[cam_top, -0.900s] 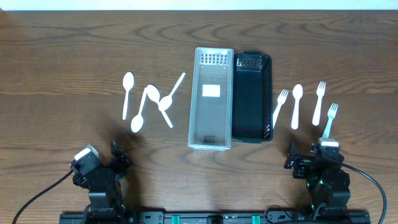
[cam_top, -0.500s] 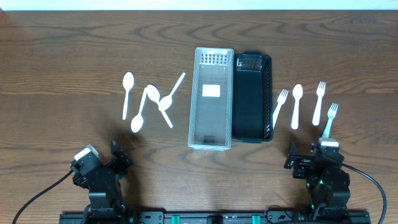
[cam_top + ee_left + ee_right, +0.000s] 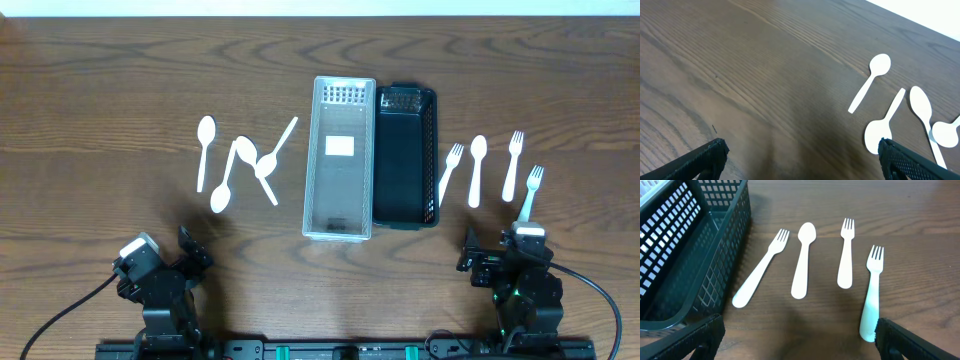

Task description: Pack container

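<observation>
A clear plastic container [image 3: 339, 158] stands mid-table beside a black mesh basket [image 3: 404, 157] that also shows in the right wrist view [image 3: 685, 255]. Several white spoons [image 3: 237, 163] lie left of the container; they also show in the left wrist view [image 3: 892, 112]. Right of the basket lie three white forks [image 3: 451, 172] and a white spoon [image 3: 477, 170], also in the right wrist view [image 3: 802, 259]. My left gripper [image 3: 800, 162] is open and empty near the front left edge. My right gripper [image 3: 800, 342] is open and empty, just short of the nearest fork [image 3: 871, 292].
The wooden table [image 3: 110, 90] stretches bare at the back and left. Both arm bases sit at the front edge, the left one [image 3: 160, 285] and the right one [image 3: 518, 280].
</observation>
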`<state>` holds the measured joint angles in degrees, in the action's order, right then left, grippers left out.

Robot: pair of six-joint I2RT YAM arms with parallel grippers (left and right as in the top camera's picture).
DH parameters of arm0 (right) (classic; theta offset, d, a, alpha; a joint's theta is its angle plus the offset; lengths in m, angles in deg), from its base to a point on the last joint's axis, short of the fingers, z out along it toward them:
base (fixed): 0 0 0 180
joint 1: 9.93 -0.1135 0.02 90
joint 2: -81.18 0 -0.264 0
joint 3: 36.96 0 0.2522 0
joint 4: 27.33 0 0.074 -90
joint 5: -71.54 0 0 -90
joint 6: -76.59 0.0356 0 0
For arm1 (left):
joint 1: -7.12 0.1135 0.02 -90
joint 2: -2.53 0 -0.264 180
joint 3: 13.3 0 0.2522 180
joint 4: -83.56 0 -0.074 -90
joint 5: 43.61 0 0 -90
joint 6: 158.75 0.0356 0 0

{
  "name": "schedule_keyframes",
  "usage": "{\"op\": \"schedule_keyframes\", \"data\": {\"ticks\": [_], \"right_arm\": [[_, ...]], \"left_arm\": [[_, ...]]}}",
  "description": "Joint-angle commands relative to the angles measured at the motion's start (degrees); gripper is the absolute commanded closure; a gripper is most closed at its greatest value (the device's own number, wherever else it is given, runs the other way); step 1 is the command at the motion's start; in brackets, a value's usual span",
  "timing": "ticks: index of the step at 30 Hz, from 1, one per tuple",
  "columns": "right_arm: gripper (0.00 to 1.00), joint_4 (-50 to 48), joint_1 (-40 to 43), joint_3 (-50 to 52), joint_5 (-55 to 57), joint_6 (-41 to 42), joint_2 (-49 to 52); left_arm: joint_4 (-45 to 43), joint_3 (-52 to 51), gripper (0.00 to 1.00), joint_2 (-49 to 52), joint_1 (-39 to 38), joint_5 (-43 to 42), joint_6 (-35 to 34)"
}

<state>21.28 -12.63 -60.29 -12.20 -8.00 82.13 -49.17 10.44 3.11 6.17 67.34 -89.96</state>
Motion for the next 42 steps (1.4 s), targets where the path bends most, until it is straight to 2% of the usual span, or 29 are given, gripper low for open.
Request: {"op": "schedule_keyframes", "data": {"ticks": [1, 22, 27, 31, 35, 42], "right_arm": [[0.01, -0.1, 0.9, 0.7, 0.8, -0.3, -0.6], [0.01, -0.7, 0.9, 0.7, -0.4, -0.3, -0.6], [0.01, -12.1, 0.9, 0.7, -11.5, 4.8, -0.6], [0.01, -21.5, 0.9, -0.2, -14.2, 5.7, 0.3], [0.01, -20.0, 0.9, -4.5, -14.2, 6.3, 6.0], [0.01, -9.6, 0.9, -21.5, -10.9, 4.3, 29.7]], "left_arm": [[0.0, -1.0, 0.02, -0.3, 0.3, 0.5, -0.5], [-0.7, -1.0, 0.02, -0.3, 0.3, -1.0, -0.5], [-2.2, 1.4, 0.02, -0.3, 0.3, -6.3, -0.5], [-9.3, 5.6, 0.02, -0.1, 0.3, -7.5, -0.5], [-11.7, 10.9, 0.02, 3.9, 0.3, -7.5, -0.3], [-2.3, 25.0, 0.02, 21.3, 0.3, -7.5, -0.2]]}}
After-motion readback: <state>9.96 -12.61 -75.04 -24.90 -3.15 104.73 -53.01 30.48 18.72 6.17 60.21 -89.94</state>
